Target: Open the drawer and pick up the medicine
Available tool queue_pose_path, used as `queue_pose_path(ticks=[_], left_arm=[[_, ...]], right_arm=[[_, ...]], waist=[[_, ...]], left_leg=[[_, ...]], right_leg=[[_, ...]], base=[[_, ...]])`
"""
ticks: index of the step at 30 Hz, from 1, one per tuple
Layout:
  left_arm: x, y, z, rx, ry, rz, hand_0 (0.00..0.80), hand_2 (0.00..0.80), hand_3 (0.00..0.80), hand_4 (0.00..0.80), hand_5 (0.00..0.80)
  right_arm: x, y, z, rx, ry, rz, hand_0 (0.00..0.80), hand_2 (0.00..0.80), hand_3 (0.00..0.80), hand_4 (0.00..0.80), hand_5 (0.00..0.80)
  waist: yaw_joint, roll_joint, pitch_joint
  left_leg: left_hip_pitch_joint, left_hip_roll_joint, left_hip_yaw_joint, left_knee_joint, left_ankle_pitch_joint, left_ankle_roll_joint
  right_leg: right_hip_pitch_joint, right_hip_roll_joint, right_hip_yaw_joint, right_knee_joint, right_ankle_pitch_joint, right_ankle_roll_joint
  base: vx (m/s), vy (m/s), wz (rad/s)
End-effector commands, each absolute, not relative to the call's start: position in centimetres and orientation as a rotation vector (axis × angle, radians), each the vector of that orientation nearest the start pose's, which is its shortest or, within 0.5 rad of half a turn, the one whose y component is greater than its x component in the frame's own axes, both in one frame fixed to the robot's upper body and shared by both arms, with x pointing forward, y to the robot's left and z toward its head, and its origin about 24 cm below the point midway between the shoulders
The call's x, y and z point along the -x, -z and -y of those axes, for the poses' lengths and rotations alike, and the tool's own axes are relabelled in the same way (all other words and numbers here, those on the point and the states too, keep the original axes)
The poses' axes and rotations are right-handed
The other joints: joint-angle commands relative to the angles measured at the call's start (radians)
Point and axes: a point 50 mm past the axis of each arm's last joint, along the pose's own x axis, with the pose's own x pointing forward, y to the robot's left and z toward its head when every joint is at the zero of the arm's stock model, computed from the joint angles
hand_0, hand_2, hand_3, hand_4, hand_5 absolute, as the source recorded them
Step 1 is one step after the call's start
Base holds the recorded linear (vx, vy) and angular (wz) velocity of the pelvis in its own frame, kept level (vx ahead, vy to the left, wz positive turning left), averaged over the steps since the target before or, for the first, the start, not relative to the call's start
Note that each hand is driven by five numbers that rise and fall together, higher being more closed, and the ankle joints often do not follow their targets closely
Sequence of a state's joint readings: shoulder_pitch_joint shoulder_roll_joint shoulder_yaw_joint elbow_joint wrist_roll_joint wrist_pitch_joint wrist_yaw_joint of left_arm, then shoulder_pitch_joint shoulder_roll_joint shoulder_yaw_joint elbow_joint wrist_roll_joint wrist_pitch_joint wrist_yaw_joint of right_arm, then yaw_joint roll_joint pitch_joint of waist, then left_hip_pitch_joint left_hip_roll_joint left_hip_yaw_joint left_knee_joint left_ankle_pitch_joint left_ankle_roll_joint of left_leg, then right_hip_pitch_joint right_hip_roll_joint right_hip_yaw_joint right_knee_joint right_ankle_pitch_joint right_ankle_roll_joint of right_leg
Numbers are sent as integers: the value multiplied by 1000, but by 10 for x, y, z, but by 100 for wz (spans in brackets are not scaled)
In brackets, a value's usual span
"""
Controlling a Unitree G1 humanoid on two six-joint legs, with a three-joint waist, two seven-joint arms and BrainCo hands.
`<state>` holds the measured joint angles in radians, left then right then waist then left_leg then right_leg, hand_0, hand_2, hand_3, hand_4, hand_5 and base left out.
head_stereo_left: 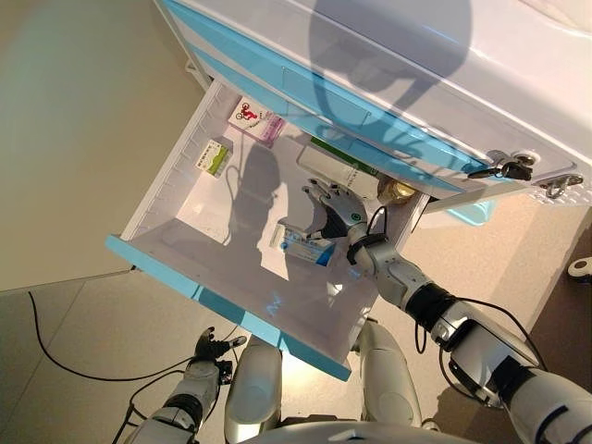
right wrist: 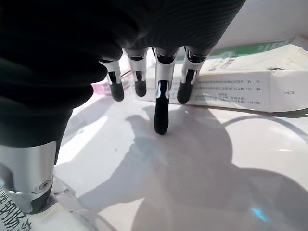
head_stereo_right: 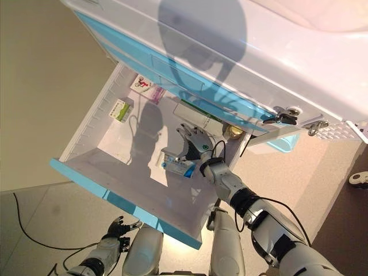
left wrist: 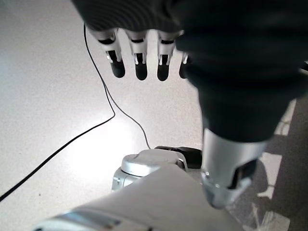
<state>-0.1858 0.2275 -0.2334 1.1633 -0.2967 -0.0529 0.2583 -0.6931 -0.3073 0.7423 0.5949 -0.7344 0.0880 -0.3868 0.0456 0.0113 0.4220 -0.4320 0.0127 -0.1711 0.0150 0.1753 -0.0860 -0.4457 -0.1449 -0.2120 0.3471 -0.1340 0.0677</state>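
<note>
Now blue-white medicine box (head_stereo_left: 306, 247) lies under right hand (head_stereo_left: 335, 215), thumb-side, ungrasped.

A pale speckled floor (head_stereo_left: 83, 351) spreads below, lit brightly in one patch. A beige wall (head_stereo_left: 74, 139) rises on the left and meets the floor along a straight edge. A white cabinet (head_stereo_left: 481, 74) with light blue trim runs across the top right, and a large rounded shadow lies on its white top. Metal fittings (head_stereo_left: 504, 168) sit at the cabinet's edge on the right. Beyond them, the floor turns darker brown (head_stereo_left: 555, 324).
</note>
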Motion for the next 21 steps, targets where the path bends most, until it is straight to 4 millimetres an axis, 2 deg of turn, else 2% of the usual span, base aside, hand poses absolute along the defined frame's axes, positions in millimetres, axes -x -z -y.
queue_pose_path(ticks=[1, 11, 21], left_arm=[[-176, 134, -219, -215, -309, -954, 0, 0, 0, 0, 0], [-174, 135, -220, -219, -333, -965, 0, 0, 0, 0, 0], [-176, 134, -219, -224, -338, -947, 0, 0, 0, 0, 0]], right_arm=[[-337, -72, 67, 1347, -223, 454, 0, 0, 0, 0, 0], [-322, -87, 70, 1157, -212, 519, 0, 0, 0, 0, 0], [-315, -118, 75, 1146, -135, 690, 0, 0, 0, 0, 0]], waist=[[2, -17, 18], [-14, -27, 20], [-20, -33, 23]], left_leg=[[25, -68, 28, -5, -57, 54], [25, -68, 37, 3, -61, 54], [24, -64, 49, 8, -66, 55]], right_leg=[[35, -30, 12, -158, 143, 51], [35, -29, 17, -151, 140, 50], [28, -23, 25, -155, 143, 52]], base=[[0, 0, 0], [0, 0, 0], [-6, 0, -4]])
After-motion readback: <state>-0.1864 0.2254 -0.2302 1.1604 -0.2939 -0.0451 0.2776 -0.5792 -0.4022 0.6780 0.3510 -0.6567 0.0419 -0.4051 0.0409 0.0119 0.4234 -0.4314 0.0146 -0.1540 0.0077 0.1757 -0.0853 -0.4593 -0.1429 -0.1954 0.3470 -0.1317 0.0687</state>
